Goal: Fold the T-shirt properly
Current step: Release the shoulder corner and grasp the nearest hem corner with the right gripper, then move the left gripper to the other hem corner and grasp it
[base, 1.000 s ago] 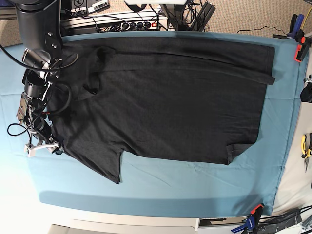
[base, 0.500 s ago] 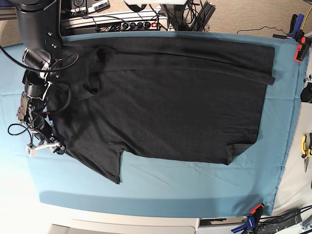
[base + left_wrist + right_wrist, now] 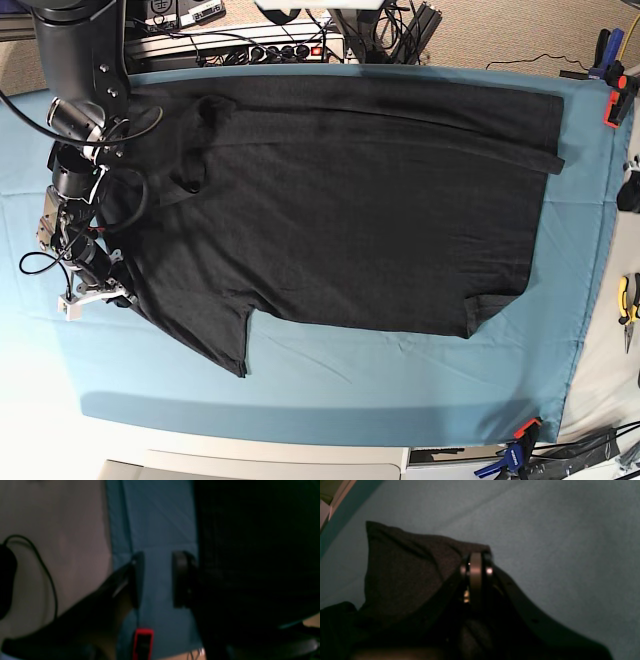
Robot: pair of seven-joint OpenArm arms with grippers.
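Note:
The black T-shirt [image 3: 340, 200] lies spread out, plain side up, on the teal table cloth [image 3: 350, 380]. My right gripper [image 3: 95, 297] is at the shirt's left sleeve corner, low on the cloth. In the right wrist view its jaws are pressed together [image 3: 476, 563], with a raised peak of the sleeve fabric [image 3: 402, 575] drawn up to the tips. My left gripper [image 3: 160, 580] shows at the right edge of the base view and in the left wrist view. It hovers over bare teal cloth [image 3: 155, 517], its jaws apart with nothing between them, and the black T-shirt fills the right of that view.
A red clamp [image 3: 615, 105] holds the cloth at the far right corner, and a red clamp [image 3: 142, 642] also shows below my left gripper. Yellow pliers [image 3: 628, 300] lie off the cloth's right edge. Electronics and cables [image 3: 240, 40] crowd the back edge. More clamps [image 3: 520, 440] grip the front right corner.
My right gripper's fingers, spread wide at the sleeve corner before, have closed together on the fabric. The shirt has otherwise not moved.

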